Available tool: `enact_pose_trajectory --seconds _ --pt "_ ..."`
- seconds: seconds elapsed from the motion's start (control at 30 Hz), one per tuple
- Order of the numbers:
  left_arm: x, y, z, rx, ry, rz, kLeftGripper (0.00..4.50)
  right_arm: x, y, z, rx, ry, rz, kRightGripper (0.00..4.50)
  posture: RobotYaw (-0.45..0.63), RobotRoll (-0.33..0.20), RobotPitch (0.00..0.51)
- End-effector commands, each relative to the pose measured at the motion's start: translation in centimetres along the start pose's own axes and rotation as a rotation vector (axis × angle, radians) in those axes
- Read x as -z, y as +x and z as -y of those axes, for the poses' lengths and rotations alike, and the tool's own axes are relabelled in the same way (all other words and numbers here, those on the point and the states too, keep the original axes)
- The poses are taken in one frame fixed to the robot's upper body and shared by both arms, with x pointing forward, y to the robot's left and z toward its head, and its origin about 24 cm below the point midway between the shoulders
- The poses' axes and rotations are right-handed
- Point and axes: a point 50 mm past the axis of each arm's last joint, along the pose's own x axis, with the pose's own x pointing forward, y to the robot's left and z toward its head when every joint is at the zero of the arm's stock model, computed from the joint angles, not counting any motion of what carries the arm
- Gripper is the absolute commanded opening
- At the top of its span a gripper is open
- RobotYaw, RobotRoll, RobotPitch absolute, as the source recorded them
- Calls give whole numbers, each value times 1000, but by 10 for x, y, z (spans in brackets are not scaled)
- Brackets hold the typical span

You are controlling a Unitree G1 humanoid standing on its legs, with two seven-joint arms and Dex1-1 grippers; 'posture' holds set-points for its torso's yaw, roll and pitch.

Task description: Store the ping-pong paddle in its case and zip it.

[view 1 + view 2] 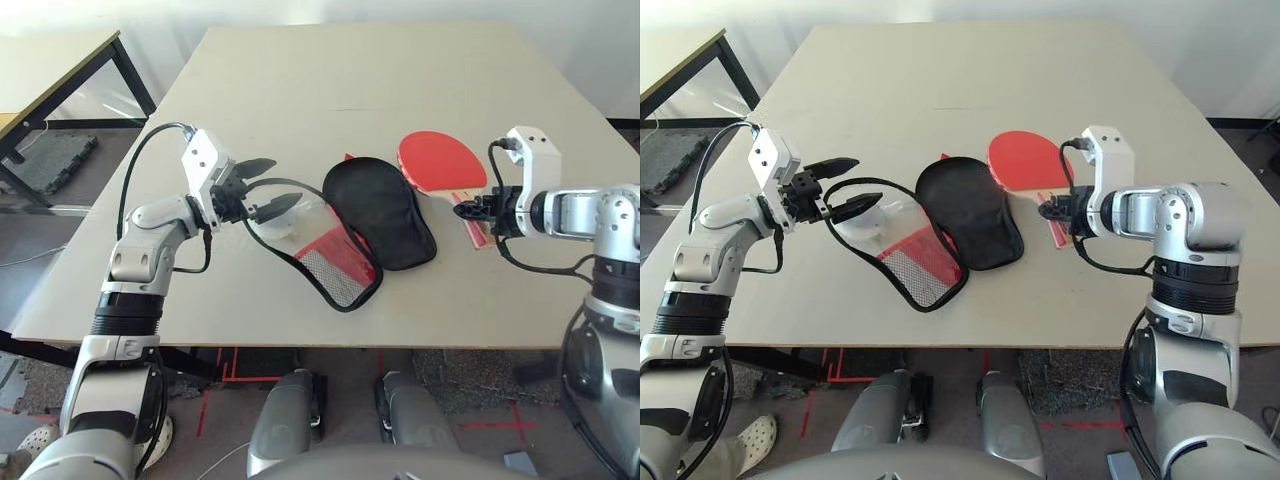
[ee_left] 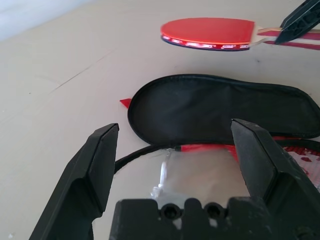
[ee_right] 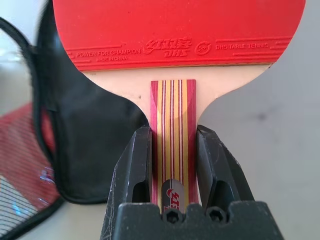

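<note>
right gripper [image 3: 172, 165] clamping one ping-pong paddle [image 1: 441, 160] handle, left gripper [image 1: 268, 187] spread wide, one case [image 1: 378, 212] unzipped

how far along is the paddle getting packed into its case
Done: the case lies unzipped and spread open on the table. In hand: the right gripper has its jaws shut on the ping-pong paddle handle, beside the case. The left gripper hangs open by the case's edge. Left: slide the paddle in, zip up.
</note>
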Motion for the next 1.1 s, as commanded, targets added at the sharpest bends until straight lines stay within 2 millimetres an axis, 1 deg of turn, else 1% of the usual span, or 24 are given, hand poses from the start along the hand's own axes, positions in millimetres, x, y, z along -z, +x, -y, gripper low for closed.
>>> enact_pose_trajectory --seconds 0.03,0.13,0.23,0.4,0.5,0.57,0.93,1.1 --pt "-2 -1 0 -6 21 -6 4500 -5 3 -12 -20 -21 13 1108 51 0 89" --pt "0 -2 3 -17 16 -1 4500 -4 17 -27 -45 -1 10 1108 59 0 88" --pt "0 -2 4 -22 13 0 4500 -2 28 -37 -44 35 0 1108 66 0 87" --pt "0 -2 5 -28 8 3 4500 -3 36 -50 -48 53 2 1108 64 0 85" --pt "0 0 5 -27 7 4 4500 1 42 -55 -46 56 -21 1108 60 0 84" --pt "0 1 5 -26 7 4 4500 5 45 -56 -32 38 -46 1108 61 0 84" --pt "-1 1 4 -24 6 4 4500 27 60 -64 -27 56 -123 1108 62 0 82" --pt "-1 1 4 -31 7 -1 4500 38 65 -61 -5 73 -154 1107 62 0 82"
